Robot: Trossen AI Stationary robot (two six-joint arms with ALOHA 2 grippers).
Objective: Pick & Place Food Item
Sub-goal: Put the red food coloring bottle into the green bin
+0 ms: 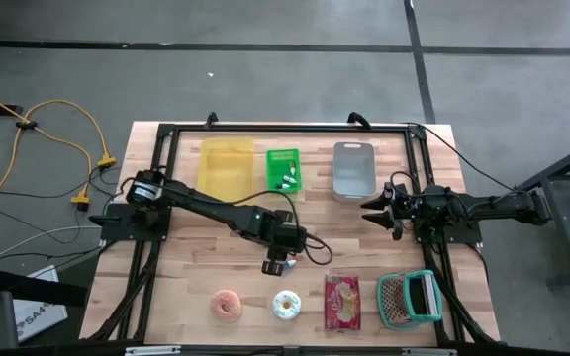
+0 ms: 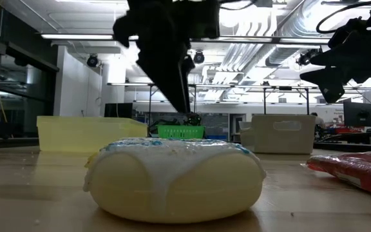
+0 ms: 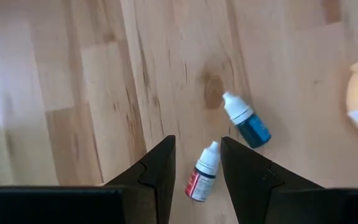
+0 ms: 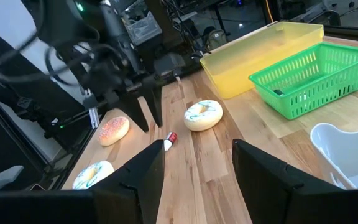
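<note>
My left claw (image 3: 197, 146) hangs over the middle of the table (image 1: 196, 257) with its two fingers (image 3: 160, 168) apart and nothing in them. The little red bottle (image 3: 202, 174) lies flat on the wood right under the gap. It is not touching either finger. Its long way runs almost along the gap, just a bit slanted, so I think my fingers would squeeze its sides if I go straight down.

The blue bottle (image 3: 247, 121) lies close to the red one's cap, so I could bump it. The white donut (image 1: 287, 305) sits at 6 o'clock from my claw, nearby. The green basket (image 1: 283, 168) is at 12 o'clock, and the wood between looks open. My right claw (image 1: 379, 210) waits at 3 o'clock, also apart and farther off. So the left one is the one to use.
</note>
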